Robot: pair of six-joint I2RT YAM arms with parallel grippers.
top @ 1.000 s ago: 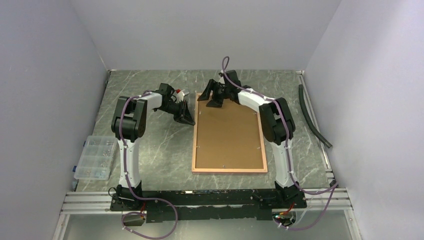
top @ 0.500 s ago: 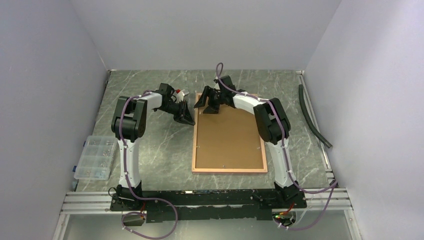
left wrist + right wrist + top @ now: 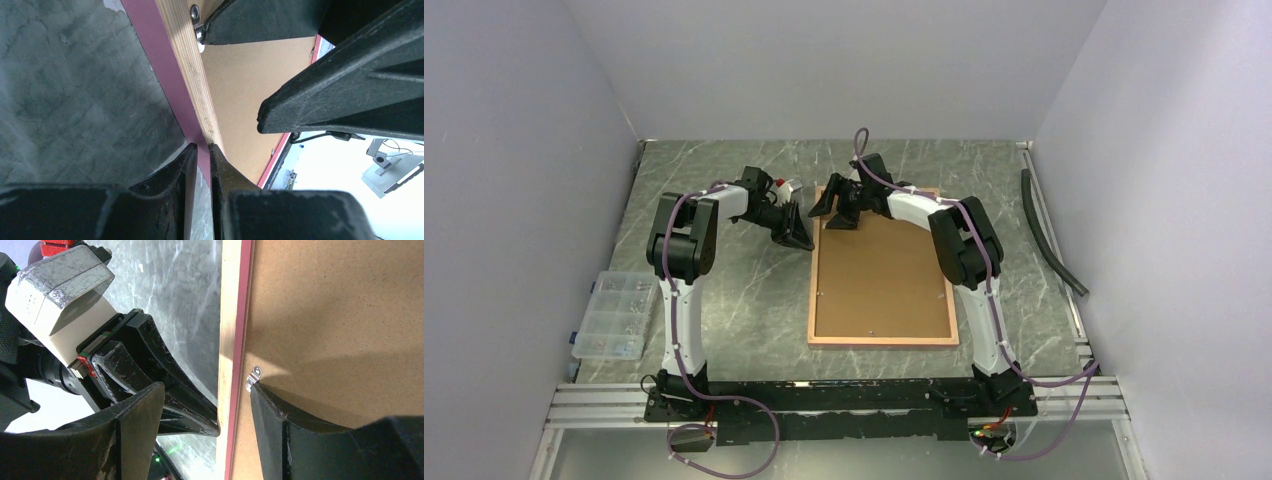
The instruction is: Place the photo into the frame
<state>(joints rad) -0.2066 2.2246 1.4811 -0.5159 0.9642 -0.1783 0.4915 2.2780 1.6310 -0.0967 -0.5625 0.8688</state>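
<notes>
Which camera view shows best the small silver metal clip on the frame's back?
Right wrist: the small silver metal clip is close and sharp. Left wrist shows it partly covered; top external, too small to tell.

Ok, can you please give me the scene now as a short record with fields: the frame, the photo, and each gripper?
frame: the frame lies back side up on the table, with the brown backing board inside it
photo: not visible in any view
left gripper: the left gripper is shut, tips against the frame's left outer edge
right gripper: the right gripper is open, straddling the left rail near the far corner, one finger beside a metal tab
</notes>
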